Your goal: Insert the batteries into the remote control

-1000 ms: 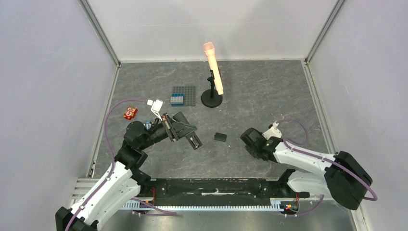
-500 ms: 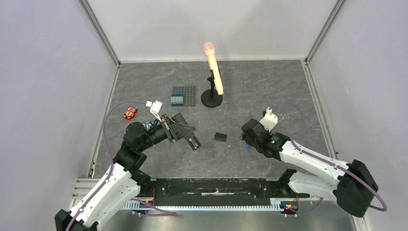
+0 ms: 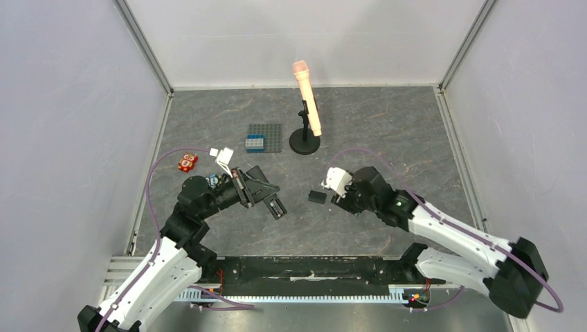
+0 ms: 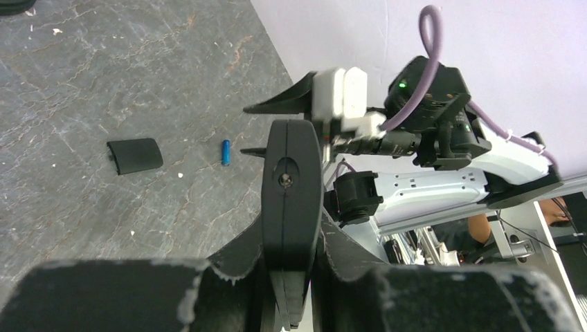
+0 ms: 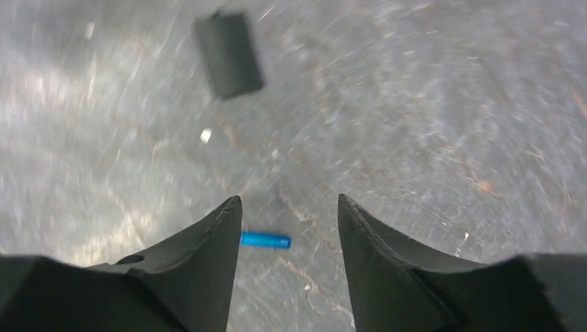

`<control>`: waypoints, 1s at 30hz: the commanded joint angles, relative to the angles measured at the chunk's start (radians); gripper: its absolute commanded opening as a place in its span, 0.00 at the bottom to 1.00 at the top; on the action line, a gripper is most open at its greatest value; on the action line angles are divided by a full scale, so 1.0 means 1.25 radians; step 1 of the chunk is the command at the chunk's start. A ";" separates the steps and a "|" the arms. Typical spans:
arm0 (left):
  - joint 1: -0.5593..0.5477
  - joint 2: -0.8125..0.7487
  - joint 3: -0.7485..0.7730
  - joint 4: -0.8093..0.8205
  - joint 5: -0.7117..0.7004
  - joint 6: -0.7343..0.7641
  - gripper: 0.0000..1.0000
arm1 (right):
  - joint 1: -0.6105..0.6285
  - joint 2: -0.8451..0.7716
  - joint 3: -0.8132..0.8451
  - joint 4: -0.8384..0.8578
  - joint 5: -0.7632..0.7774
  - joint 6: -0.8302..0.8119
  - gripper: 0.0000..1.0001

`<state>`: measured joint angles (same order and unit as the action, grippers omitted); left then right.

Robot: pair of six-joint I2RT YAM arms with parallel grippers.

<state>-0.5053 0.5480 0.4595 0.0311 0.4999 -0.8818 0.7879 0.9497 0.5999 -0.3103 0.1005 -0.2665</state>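
My left gripper (image 3: 265, 196) is shut on the black remote control (image 3: 277, 205) and holds it tilted above the table. In the left wrist view the remote (image 4: 292, 173) stands edge-on between the jaws. The small black back cover (image 3: 317, 196) lies flat on the table, and it shows in the right wrist view (image 5: 228, 54). My right gripper (image 3: 335, 199) is open, just right of the cover. One slim blue battery (image 5: 265, 240) lies on the table between its open fingers, close to the left finger (image 5: 208, 256). It also shows in the left wrist view (image 4: 226, 151). No other battery is in view.
A peach microphone (image 3: 306, 97) on a black stand (image 3: 304, 144) is at the back. A grey baseplate (image 3: 271, 131) with a blue brick (image 3: 255, 144) sits left of it. A small red-orange piece (image 3: 187, 162) lies at the left. Walls close in the table.
My right arm has risen beside the cover, over the battery. My left gripper with the remote has barely shifted.
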 commanded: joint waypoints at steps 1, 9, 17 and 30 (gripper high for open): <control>0.003 -0.006 0.039 -0.009 -0.004 0.032 0.02 | -0.004 0.100 0.102 -0.250 -0.143 -0.268 0.52; 0.004 -0.018 0.038 -0.014 -0.009 0.024 0.02 | -0.022 0.165 0.111 -0.290 -0.163 -0.411 0.50; 0.004 -0.026 0.041 -0.021 -0.019 0.033 0.02 | -0.067 0.216 0.077 -0.274 -0.210 -0.489 0.48; 0.004 -0.037 0.034 -0.046 -0.029 0.039 0.02 | -0.144 0.289 0.075 -0.267 -0.241 -0.556 0.50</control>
<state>-0.5053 0.5076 0.4652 -0.0315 0.4721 -0.8677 0.6258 1.2930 0.6884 -0.6495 -0.1665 -0.8875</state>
